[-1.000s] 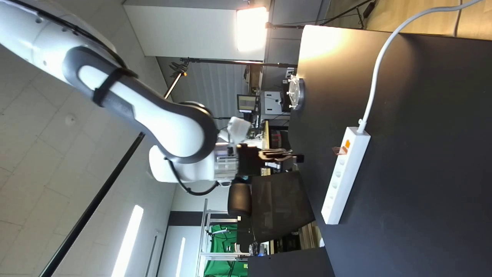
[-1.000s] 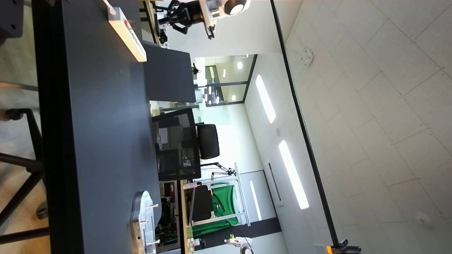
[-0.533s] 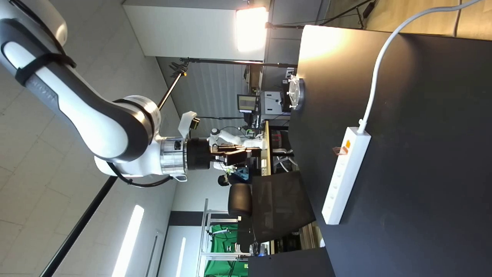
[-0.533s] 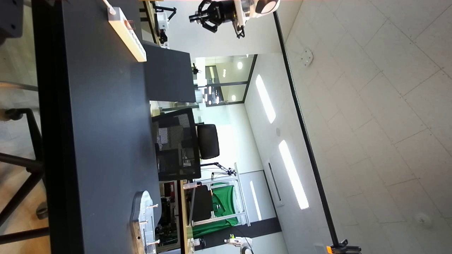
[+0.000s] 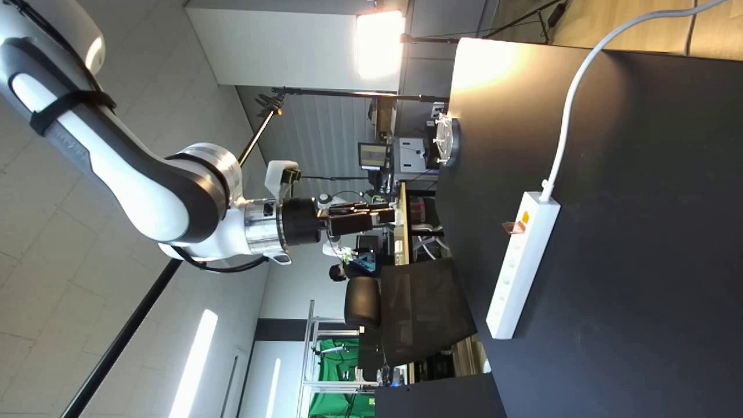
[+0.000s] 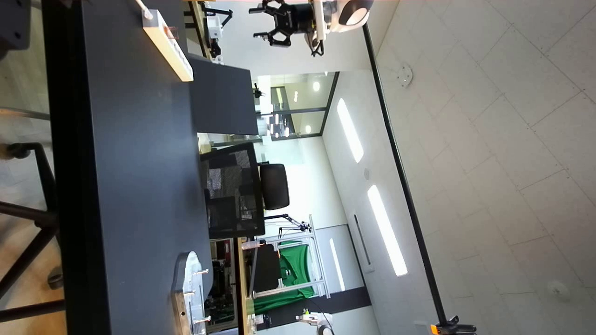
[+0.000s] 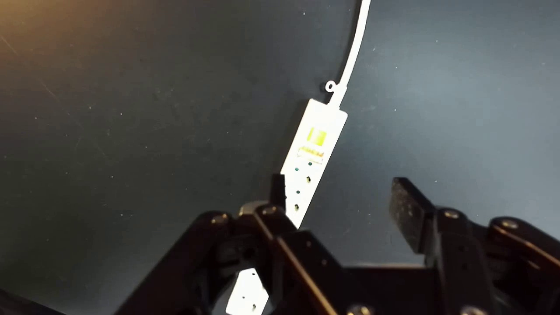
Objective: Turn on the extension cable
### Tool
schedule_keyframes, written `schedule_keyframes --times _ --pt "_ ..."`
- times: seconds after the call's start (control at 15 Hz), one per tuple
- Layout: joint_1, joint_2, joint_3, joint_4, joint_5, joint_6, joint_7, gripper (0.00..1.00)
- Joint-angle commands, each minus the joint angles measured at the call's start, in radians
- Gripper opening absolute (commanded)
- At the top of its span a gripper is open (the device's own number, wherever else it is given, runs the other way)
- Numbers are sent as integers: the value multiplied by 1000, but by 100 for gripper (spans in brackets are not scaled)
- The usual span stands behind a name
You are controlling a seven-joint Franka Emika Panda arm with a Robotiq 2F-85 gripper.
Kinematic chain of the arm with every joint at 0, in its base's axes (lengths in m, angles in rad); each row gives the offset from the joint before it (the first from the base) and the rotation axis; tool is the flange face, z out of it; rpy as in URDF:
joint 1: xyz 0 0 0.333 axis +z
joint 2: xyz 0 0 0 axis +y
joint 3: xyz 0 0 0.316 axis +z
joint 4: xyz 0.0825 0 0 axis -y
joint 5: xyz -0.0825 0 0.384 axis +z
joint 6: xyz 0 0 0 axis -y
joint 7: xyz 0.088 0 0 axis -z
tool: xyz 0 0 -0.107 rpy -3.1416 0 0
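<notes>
While our gripper [image 7: 339, 183] hung empty, fingers [image 7: 407, 214] apart, we saw the strip [image 5: 521, 267] below on the table [image 5: 627, 278], its long axis slanting behind one finger in the wrist view, switch [image 7: 316, 136] beyond the fingers.

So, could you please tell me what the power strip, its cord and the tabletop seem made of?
The power strip looks like smooth, hard white plastic: crisp edges, even faces. Its cord is probably sheathed in flexible plastic or rubber, fairly matte, curving smoothly without sharp glints. The tabletop may be laminate or painted board, dark and satin: light spreads there as a soft glow.
</notes>
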Motion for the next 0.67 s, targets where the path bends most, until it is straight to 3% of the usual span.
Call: schedule_keyframes --times 0.0,0.13,0.27,0.33,0.6 --pt "-19 13 15 38 18 -58 -21 95" --pt "-23 17 17 42 19 -74 -26 100" --pt "-20 7 17 10 1 -38 -12 96" --pt "-20 8 17 9 1 -37 -12 100" --pt "-20 8 18 8 1 -37 -12 100"
